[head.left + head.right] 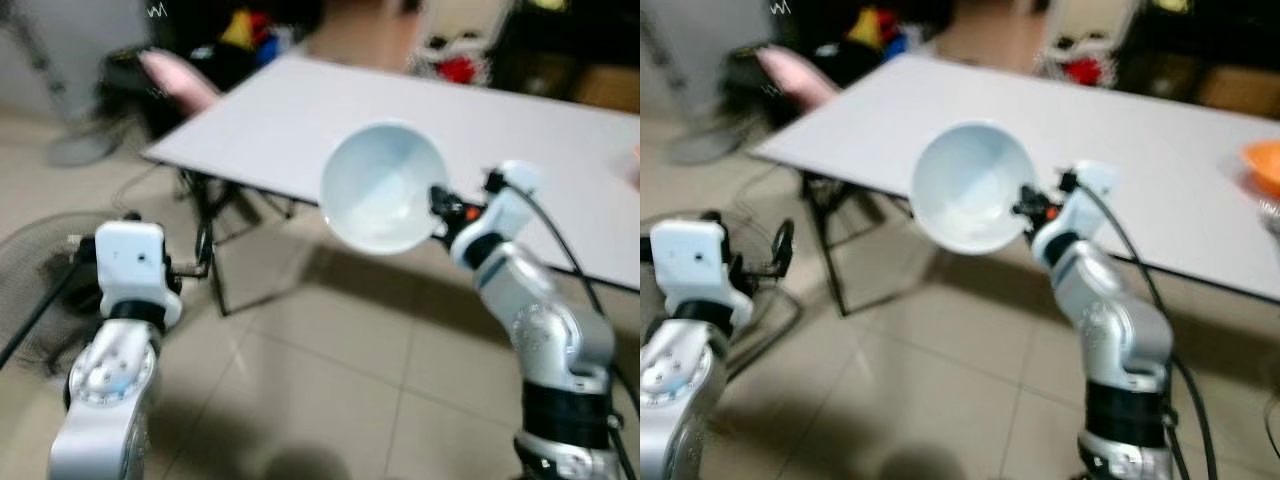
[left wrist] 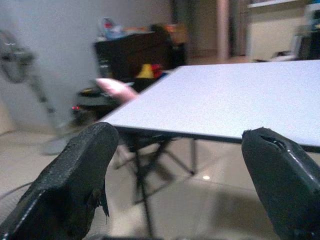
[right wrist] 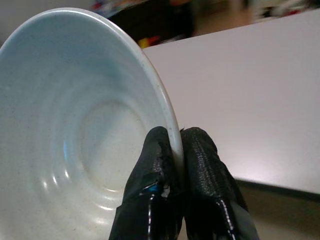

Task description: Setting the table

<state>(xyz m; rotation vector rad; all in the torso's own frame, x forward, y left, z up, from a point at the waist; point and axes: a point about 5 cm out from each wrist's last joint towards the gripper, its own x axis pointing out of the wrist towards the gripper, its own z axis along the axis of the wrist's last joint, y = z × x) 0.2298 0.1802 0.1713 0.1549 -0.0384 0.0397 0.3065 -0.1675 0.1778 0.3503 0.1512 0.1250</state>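
Ahead lies the white counter (image 1: 400, 110); the right gripper (image 3: 175, 145), clenched on the pale bowl's (image 1: 383, 187) rim, should level it before lowering, while the left gripper (image 2: 175, 180) hangs spread, empty.

Pale blue bowl (image 1: 383, 187), white table (image 1: 420, 120), black right claw (image 3: 179, 145).

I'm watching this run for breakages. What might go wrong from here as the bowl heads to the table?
1. The right gripper pinches the pale blue ceramic bowl by its rim alone, tilted on its side; it may slip and shatter on the tiled floor.
2. The bowl hangs at the near edge of the white folding table; it may knock that edge.
3. The head views are blurred, so placement may be off.
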